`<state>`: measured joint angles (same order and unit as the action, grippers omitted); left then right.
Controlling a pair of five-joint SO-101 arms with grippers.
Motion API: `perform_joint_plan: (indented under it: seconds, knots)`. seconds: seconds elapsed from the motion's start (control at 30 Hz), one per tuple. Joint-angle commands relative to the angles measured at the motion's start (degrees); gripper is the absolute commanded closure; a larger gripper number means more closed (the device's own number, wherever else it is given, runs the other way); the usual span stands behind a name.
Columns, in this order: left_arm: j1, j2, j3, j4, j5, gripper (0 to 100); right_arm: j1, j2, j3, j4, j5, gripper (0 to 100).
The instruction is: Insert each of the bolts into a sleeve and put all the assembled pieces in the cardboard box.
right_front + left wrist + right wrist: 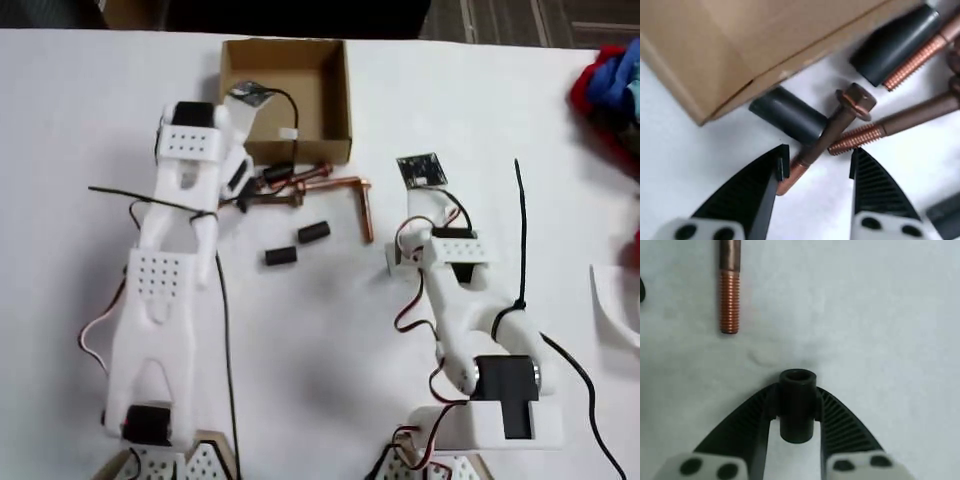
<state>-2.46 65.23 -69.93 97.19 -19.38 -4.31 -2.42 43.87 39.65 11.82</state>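
Note:
The cardboard box (336, 100) stands at the back of the table, its brown wall (740, 45) close to my left gripper. Copper bolts (300, 186) lie in a heap in front of it. My left gripper (818, 157) is open, its jaws on either side of one flanged bolt (840, 120) that lies across a black sleeve (790, 114). Another sleeve (895, 42) has a threaded end lying beside it. Two loose sleeves (313, 233) (280, 256) lie mid-table. My right gripper (796, 400) is shut on a black sleeve (797, 385), held upright just short of a bolt's threaded end (730, 300).
A long bolt (366, 215) lies upright in the picture between the two arms. A bundle of coloured cloth (605, 80) sits at the far right edge, and a white curved object (615, 310) lies below it. Black and red cables hang off both arms.

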Motion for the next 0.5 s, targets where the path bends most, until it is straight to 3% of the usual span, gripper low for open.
perform_joint_plan:
  seconds: [0.0,0.47]
  knots:
    - [1.49,-5.27,-6.55,1.85,1.93,78,-0.57,-1.27,-0.53,-1.01,-0.44,97.8]
    - [0.26,-0.35,-6.9,0.79,1.76,78,-0.57,-1.27,-0.53,-1.1,-0.44,97.8]
